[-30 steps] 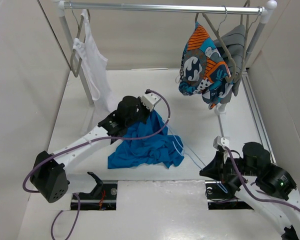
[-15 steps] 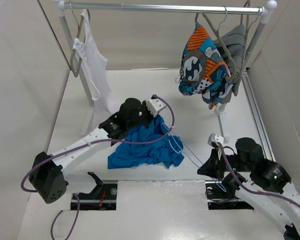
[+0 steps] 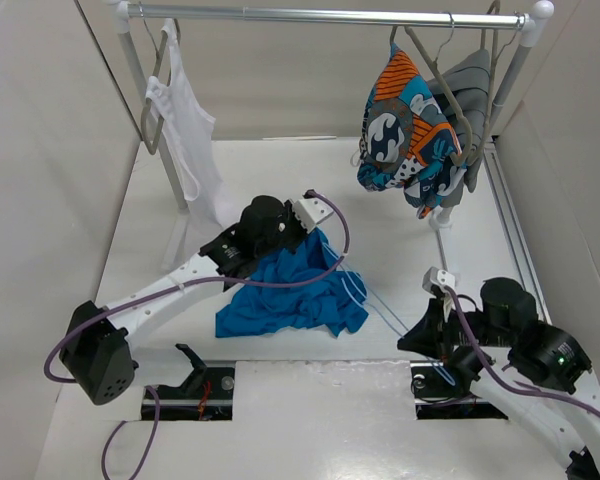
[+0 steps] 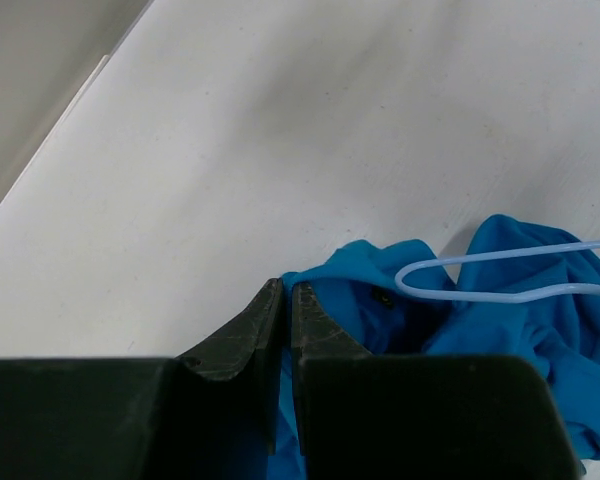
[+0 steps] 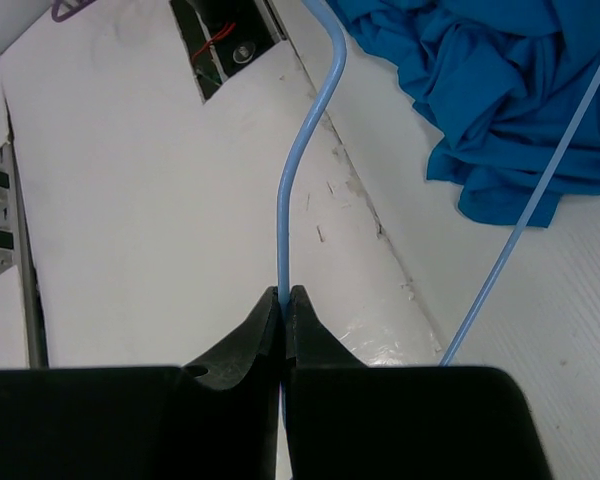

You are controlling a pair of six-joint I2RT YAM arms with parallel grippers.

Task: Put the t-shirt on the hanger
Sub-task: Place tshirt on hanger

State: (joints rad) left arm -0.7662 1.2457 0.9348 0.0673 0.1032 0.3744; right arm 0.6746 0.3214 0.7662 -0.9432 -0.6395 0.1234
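The bright blue t-shirt (image 3: 295, 290) lies crumpled on the white table between the arms. My left gripper (image 4: 285, 295) is shut on a fold at its far edge (image 4: 380, 290); in the top view the left gripper (image 3: 298, 240) sits at the shirt's upper end. The thin light-blue wire hanger (image 3: 375, 305) runs from the shirt's right side toward the right arm. My right gripper (image 5: 283, 297) is shut on the hanger's wire (image 5: 305, 150); in the top view it (image 3: 420, 335) is low at the table's front right. The hanger's hook (image 4: 500, 275) lies on the shirt.
A rail (image 3: 330, 15) at the back carries a white tank top (image 3: 185, 125) on the left and a patterned orange-blue garment (image 3: 405, 120) with grey hangers on the right. Two mounting cut-outs (image 3: 195, 385) lie at the near edge. Walls close both sides.
My left gripper moved a little right with the shirt's edge, then held. My right gripper shifted left, then back right, with the hanger wire in it.
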